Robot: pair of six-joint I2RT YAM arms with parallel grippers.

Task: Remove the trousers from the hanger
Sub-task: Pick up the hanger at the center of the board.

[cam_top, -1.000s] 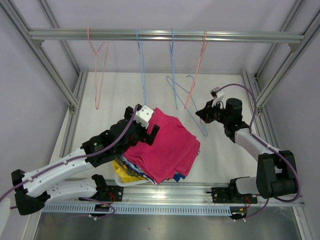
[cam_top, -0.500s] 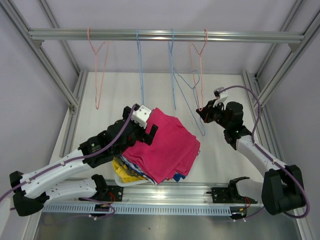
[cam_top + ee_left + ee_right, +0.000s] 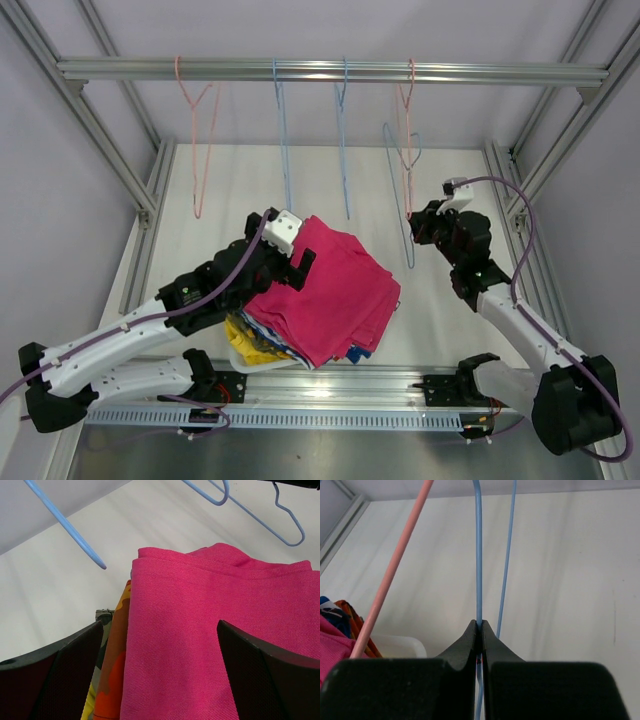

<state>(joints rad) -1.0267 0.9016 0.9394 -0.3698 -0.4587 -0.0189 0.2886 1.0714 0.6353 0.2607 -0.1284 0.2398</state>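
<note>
Right arm's swung out toward 3 o'clock and stood the blue hanger (image 3: 478, 555) more upright; the right gripper (image 3: 480, 627) is pinched tight on its wire. My worry: that thin wire pivots in the pinch and snags the pink hanger (image 3: 393, 565) just beside it. Left gripper (image 3: 160, 627) gapes wide, holding nothing, over the trousers (image 3: 325, 295), a folded stack at 6 o'clock, magenta on top, yellow and orange edges peeking out.

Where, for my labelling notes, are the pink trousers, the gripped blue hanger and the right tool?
Pink trousers (image 3: 335, 290): top view, middle of the top fold.
Blue hanger (image 3: 478, 555): right wrist view, wire above the pinch.
Right tool (image 3: 480, 626): right wrist view, between its closed fingertips.
</note>
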